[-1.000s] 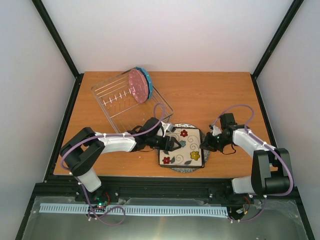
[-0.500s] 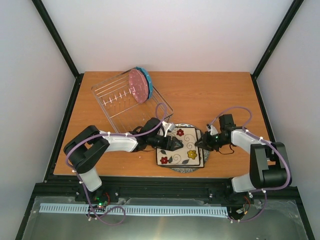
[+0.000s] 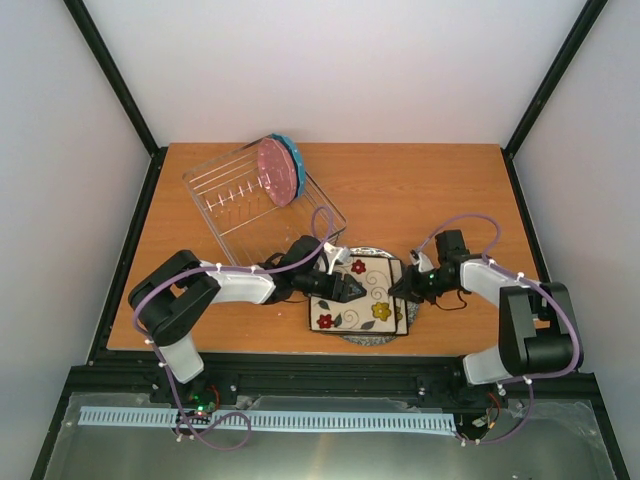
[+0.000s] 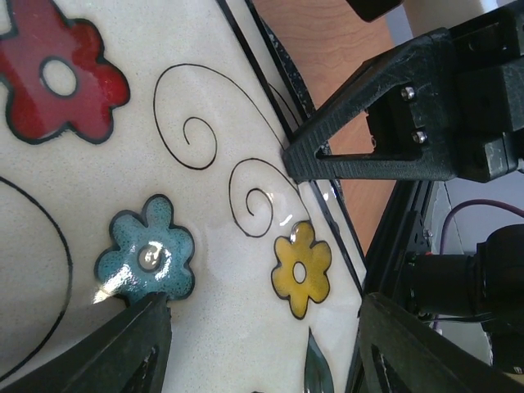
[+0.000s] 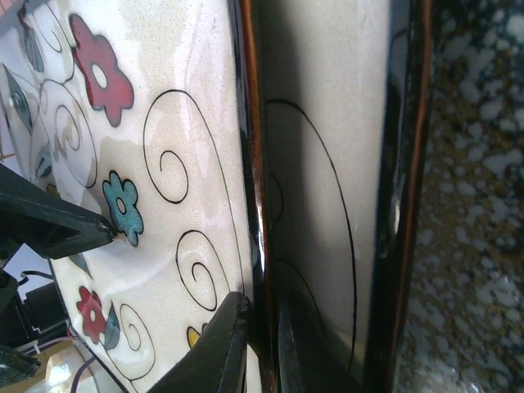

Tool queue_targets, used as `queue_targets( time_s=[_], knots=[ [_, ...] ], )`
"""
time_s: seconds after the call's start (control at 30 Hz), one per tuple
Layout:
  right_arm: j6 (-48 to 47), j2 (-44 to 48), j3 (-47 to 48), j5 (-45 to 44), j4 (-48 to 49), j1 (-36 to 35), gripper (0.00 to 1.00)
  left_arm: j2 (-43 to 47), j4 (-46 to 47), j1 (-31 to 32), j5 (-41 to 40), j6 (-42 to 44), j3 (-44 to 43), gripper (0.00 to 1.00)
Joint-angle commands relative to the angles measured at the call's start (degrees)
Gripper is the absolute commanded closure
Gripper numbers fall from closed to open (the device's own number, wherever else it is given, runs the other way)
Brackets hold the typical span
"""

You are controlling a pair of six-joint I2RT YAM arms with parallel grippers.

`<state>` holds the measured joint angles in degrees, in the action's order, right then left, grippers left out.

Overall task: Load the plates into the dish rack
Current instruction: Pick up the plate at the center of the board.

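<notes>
Counter [image 3: 430, 190] layout is little changed: the dish rack [image 3: 240, 205] is kept rear left with 2 upright plates [image 3: 280, 170]. The top square plate [image 3: 362, 295] has been shifted left on the stack [image 3: 404, 302]. The left pincer [image 3: 348, 289] is held open over it, and the right pincer [image 3: 400, 291] is closed at its right rim.

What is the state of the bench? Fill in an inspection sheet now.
Surface: wooden table.
Job's things: dish rack holds pink plate and blue plate upright; top square flowered plate lies askew on second square plate, over grey speckled plate.
Clutter: nothing seen.
Grippers: left gripper open over that top plate; right gripper shut, tip at its right rim.
Cables: purple cables arch above the table, one per side.
Surroundings: white walls, black frame.
</notes>
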<state>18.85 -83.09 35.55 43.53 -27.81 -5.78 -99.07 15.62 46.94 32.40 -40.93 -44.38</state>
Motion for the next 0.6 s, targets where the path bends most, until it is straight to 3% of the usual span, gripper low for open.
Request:
queue_targets(
  time_s=[0.0,0.2,0.57],
  knots=[
    [2.67,3.97,0.37,-8.58,-6.2,-0.9,0.97,-2.06,-14.66,-0.62,-3.62,2.06,1.6,0.35],
    [2.92,10.62,4.61,-17.02,-14.46,-0.07,0.97,3.12,-19.43,-0.71,-4.47,2.37,-1.53,0.27],
    [1.62,14.16,7.16,-16.22,-20.05,1.58,0.97,12.33,-33.33,-1.88,-7.66,3.48,-11.25,0.17]
  ],
)
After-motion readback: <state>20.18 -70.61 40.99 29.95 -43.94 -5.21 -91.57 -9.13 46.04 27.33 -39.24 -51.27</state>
